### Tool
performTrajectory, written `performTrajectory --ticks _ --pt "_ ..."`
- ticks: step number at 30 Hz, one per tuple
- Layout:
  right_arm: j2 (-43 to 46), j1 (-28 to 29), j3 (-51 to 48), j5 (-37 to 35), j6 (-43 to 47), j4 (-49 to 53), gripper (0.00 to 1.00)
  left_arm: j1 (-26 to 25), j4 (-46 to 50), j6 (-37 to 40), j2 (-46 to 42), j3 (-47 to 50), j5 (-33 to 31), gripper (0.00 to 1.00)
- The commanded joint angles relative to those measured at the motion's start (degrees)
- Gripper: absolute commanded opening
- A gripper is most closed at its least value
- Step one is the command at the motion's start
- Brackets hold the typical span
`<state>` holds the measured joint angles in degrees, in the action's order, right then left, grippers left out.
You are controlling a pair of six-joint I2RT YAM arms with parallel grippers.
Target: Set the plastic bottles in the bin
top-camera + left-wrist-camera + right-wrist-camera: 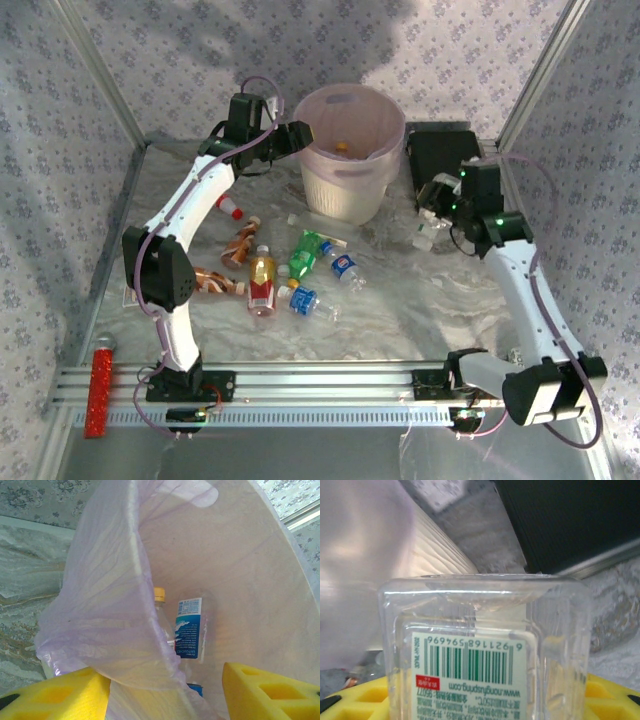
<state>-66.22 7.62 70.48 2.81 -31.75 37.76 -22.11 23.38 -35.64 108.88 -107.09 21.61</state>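
Observation:
The pale bin (348,150) stands at the back centre. My left gripper (297,135) hovers at its left rim, open, with the bin's thin wall (115,605) between its yellow fingers (55,695). Inside the bin lie a blue-labelled bottle (189,627) and a yellow-capped one (159,594). My right gripper (432,222) is to the right of the bin, shut on a clear square bottle (485,645) with a barcode label. Several bottles lie on the table in front of the bin: amber (261,275), green (305,252), clear with blue labels (345,268) and brown (240,243).
A flat black case (440,150) lies behind my right gripper, also dark in the right wrist view (580,520). A red bar (100,390) rests at the near left by the rail. Patterned walls close in the table on three sides.

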Motion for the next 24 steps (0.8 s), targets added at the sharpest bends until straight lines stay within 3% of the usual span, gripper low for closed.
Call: performTrajectory --ticks 1,17,24 --pt "0.08 -0.14 8.48 2.43 5.77 7.56 0.46 0.19 3.86 0.48 1.82 0.67 -2.47 0.61" --pt "-18.04 10.18 37.27 2.32 12.71 6.38 0.43 -0.26 5.97 1.1 1.94 -0.58 -3.04 0.61" --pt "-27.21 13.19 45.48 2.11 10.99 2.76 0.33 -0.82 6.31 1.23 2.19 -0.75 -3.08 0.61"
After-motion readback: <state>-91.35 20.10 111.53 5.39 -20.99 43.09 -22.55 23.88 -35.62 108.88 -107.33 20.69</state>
